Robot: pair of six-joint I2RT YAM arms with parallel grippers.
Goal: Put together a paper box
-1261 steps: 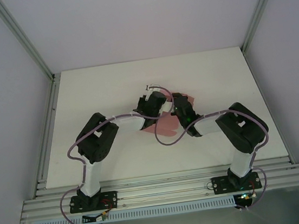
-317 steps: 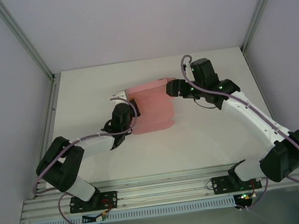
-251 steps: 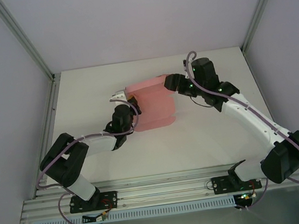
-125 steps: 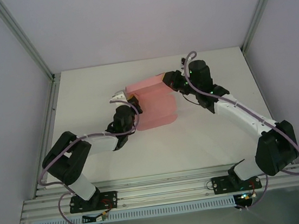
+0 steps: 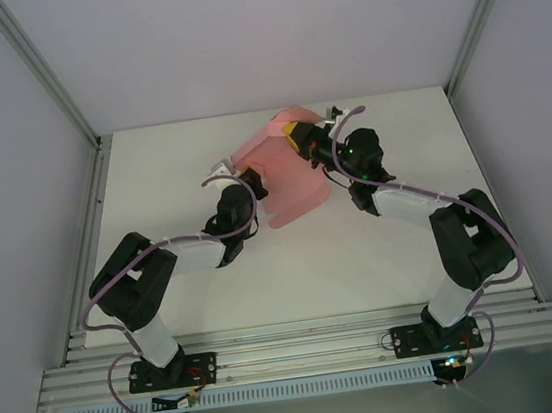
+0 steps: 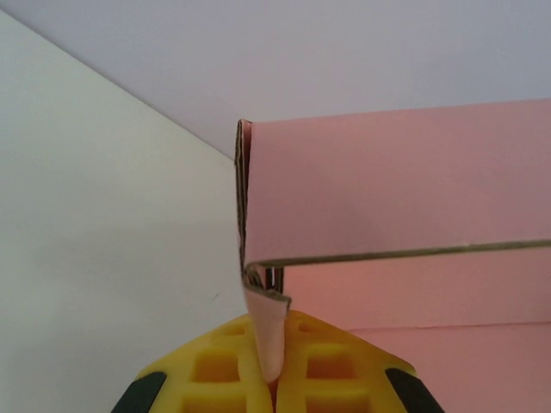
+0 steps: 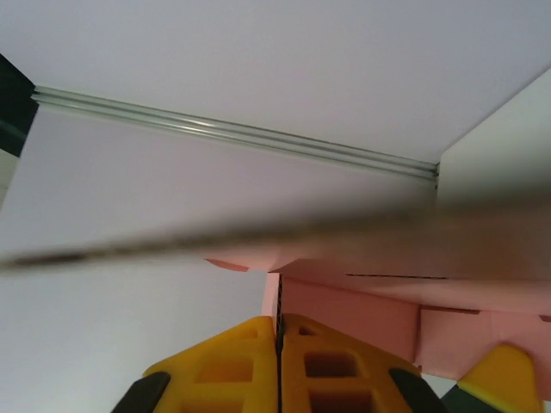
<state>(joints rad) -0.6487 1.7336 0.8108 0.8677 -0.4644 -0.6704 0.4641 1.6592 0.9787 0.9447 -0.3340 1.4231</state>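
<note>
The pink paper box [image 5: 282, 170] is a partly folded card sheet held above the table's back middle, tilted, between both arms. My left gripper [image 5: 243, 183] is shut on its left edge; in the left wrist view a bent pink tab [image 6: 269, 331] is pinched between the yellow fingers [image 6: 215, 366], with a folded panel [image 6: 396, 181] standing above. My right gripper [image 5: 298, 135] is shut on the sheet's upper right edge; in the right wrist view a thin card edge [image 7: 280, 297] runs between its yellow fingers [image 7: 336, 361], and a blurred flap crosses the view.
The white table [image 5: 160, 160] is bounded by aluminium posts [image 5: 38, 69] at the back corners and a rail [image 5: 304, 349] at the near edge. Both arms' elbows stand over the table's left and right sides. Grey walls stand behind and at the sides.
The right gripper has swung left and back, lifting and tilting the sheet's upper right part. The sheet went from being held low to being held higher. The left gripper kept its hold and shifted slightly left.
</note>
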